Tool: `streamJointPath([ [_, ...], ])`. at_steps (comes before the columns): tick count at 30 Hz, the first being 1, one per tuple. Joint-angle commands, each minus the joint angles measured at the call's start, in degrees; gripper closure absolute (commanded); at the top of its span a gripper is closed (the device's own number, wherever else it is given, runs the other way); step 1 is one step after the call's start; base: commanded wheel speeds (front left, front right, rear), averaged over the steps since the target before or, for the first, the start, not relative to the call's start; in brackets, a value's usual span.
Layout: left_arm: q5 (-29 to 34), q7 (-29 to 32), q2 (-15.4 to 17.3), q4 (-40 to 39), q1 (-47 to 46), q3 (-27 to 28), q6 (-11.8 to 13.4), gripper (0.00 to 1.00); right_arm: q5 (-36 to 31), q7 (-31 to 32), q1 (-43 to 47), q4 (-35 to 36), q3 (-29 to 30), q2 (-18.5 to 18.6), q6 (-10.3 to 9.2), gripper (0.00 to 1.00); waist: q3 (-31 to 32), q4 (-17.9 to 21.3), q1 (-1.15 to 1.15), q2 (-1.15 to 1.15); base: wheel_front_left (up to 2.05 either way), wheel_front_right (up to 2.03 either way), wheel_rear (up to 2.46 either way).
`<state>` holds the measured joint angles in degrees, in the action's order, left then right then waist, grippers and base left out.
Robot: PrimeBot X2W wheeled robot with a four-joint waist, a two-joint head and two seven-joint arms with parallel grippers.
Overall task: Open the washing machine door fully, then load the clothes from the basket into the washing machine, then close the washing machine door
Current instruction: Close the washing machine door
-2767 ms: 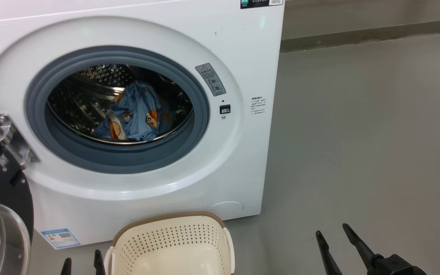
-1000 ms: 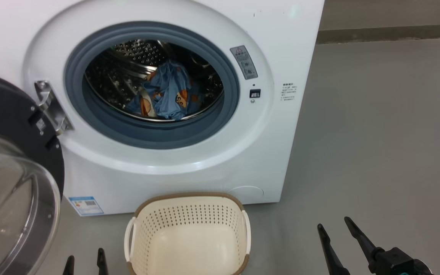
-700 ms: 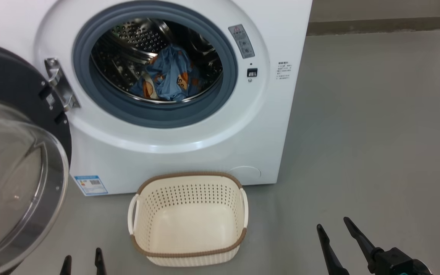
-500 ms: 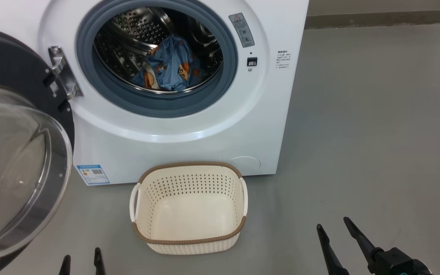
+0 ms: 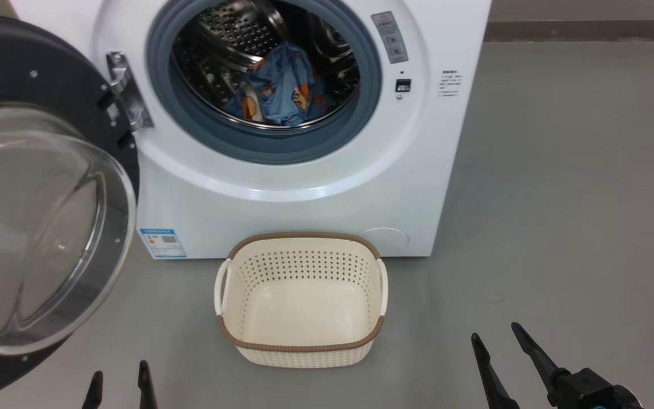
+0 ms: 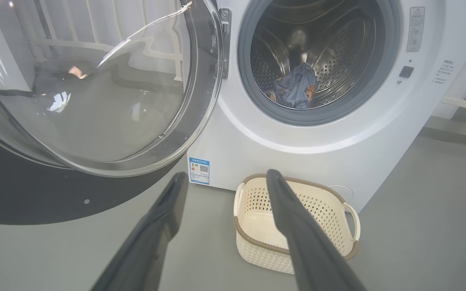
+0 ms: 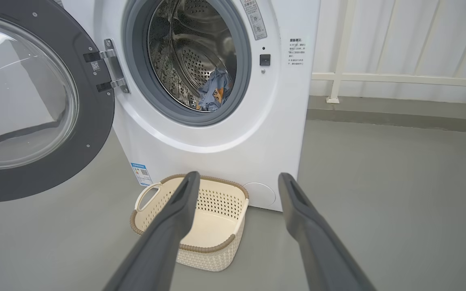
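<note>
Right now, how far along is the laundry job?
Done: the washing machine door stands wide open, the clothes lie inside the washing machine, and the basket is empty. In hand: nothing; the left tool and right tool are open and empty. Left: swing the door shut.

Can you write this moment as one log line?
washing machine door open | clothes in drum | basket empty | left gripper open | right gripper open
</note>
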<state>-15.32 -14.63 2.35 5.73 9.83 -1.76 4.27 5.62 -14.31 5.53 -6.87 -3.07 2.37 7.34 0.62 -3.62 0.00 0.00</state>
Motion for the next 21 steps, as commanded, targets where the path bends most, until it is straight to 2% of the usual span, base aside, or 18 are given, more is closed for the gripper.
streamJointPath([
  [1, 0.58, -0.37, 0.53, -1.93, -3.00, 1.95, -0.11, 0.00, -0.82, -0.69, -2.53, 1.23, -1.66, 0.52, 0.14, 0.00, 0.09, -2.01, 0.00, 0.00, 0.00, 0.00, 0.00],
  [9, 0.34, -0.37, 0.53, -3.25, -2.93, 2.32, 0.85, 0.00, -1.67, -0.69, -4.36, 1.53, -4.16, 0.81, 0.14, 0.00, 0.28, -10.13, 0.00, 0.00, 0.00, 0.00, 0.00],
  [15, 0.26, -0.37, 0.53, -4.48, -2.85, 2.69, 1.50, 0.00, -1.04, -0.69, -5.61, 1.76, -6.58, 2.66, 0.14, 0.00, 0.68, -16.79, 0.00, 0.00, 0.00, 0.00, 0.00],
  [21, -0.17, -0.37, 0.53, -6.27, -2.50, 3.51, 2.55, 0.00, -1.30, -0.69, -5.95, 1.88, -6.65, 3.12, 0.14, 0.00, 1.30, -21.79, 0.00, 0.00, 0.00, 0.00, 0.00],
])
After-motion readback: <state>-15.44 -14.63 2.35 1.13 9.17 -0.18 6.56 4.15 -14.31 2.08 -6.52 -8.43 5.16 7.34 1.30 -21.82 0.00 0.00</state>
